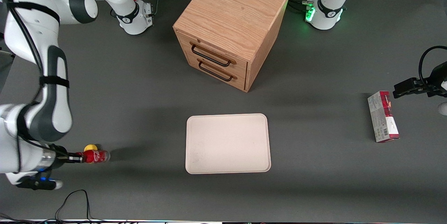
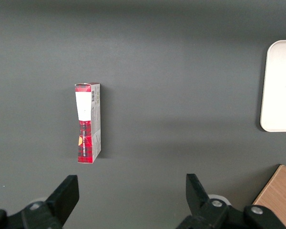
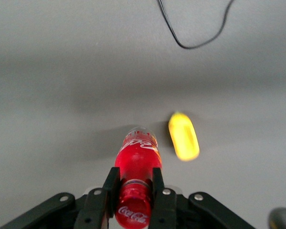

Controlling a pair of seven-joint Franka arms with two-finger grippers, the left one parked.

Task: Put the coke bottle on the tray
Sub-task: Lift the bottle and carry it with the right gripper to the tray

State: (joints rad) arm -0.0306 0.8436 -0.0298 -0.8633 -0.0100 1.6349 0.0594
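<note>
Coke bottle (image 1: 95,156) sits gripped at its cap end in the closed jaws of the right gripper (image 1: 77,157), beside a lemon (image 1: 91,147) at the working arm's end. Grasping looks done; carrying it to the bare tray (image 1: 227,143) remains.

The right arm bends down at the working arm's end of the surface, its wrist raised and turned downward. The pincer (image 1: 81,158) points almost straight down. Its two fingers (image 3: 109,188) are closed on the neck of the coke bottle (image 3: 136,164), which hangs down between them.
</note>
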